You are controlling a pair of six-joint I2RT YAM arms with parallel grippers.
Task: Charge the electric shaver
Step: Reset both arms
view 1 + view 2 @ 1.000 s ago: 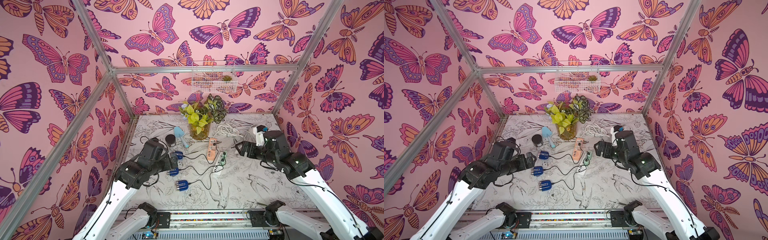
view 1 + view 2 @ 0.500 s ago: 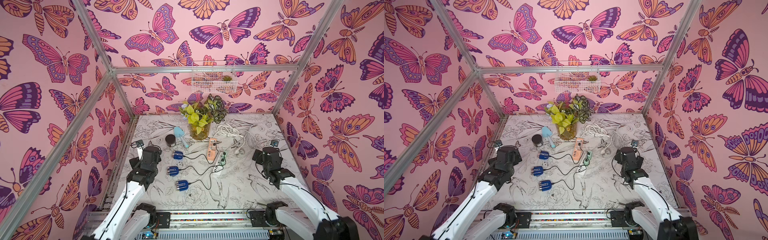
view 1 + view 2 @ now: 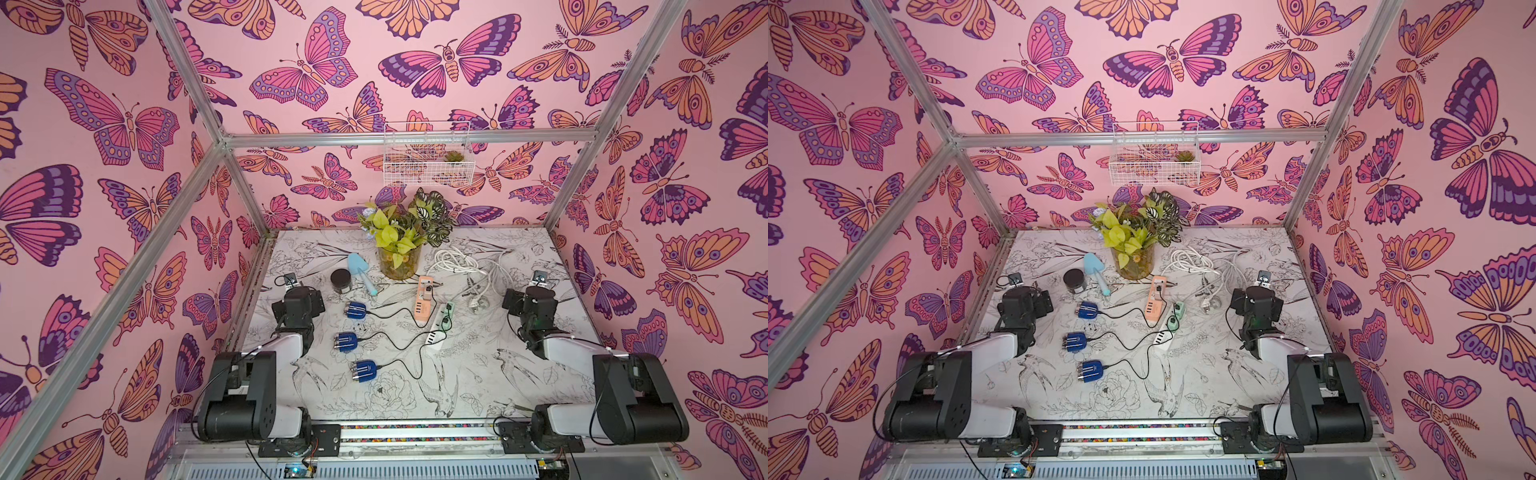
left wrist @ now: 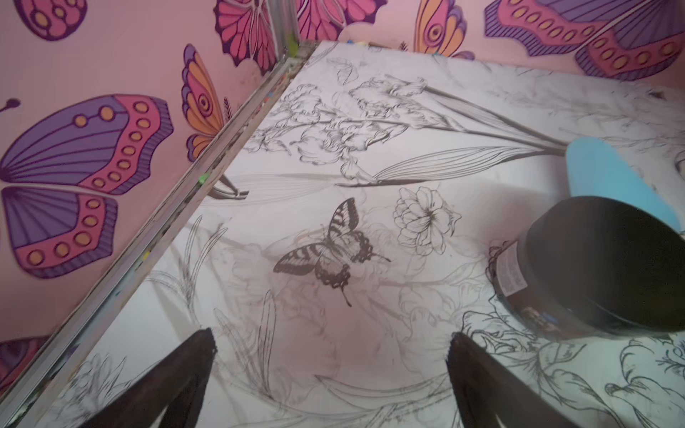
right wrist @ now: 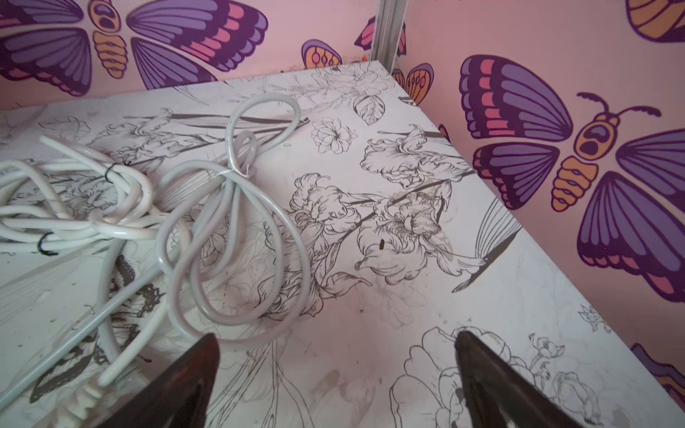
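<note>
Three blue electric shavers (image 3: 355, 310) (image 3: 346, 342) (image 3: 365, 371) lie in a column left of centre, seen in both top views. A thin black cable (image 3: 395, 316) runs from each toward the orange power strip (image 3: 423, 297) and the white-green power strip (image 3: 439, 324). My left gripper (image 4: 331, 344) is open over bare table near the left wall, apart from the shavers. My right gripper (image 5: 335, 344) is open and empty near the right wall, beside white cord loops. Both arms are folded back at the sides (image 3: 299, 299) (image 3: 530, 301).
A black-lidded jar (image 4: 608, 266) and a light blue scoop (image 4: 608, 174) lie close to my left gripper. A glass vase of plants (image 3: 399, 262) stands at the back centre. Bundled white cords (image 5: 111, 207) lie at the back right. A wire basket (image 3: 426, 156) hangs on the back wall.
Both arms have drawn back from the middle of the table and folded down at the left and right sides. The shavers, cables and strips have not moved.
</note>
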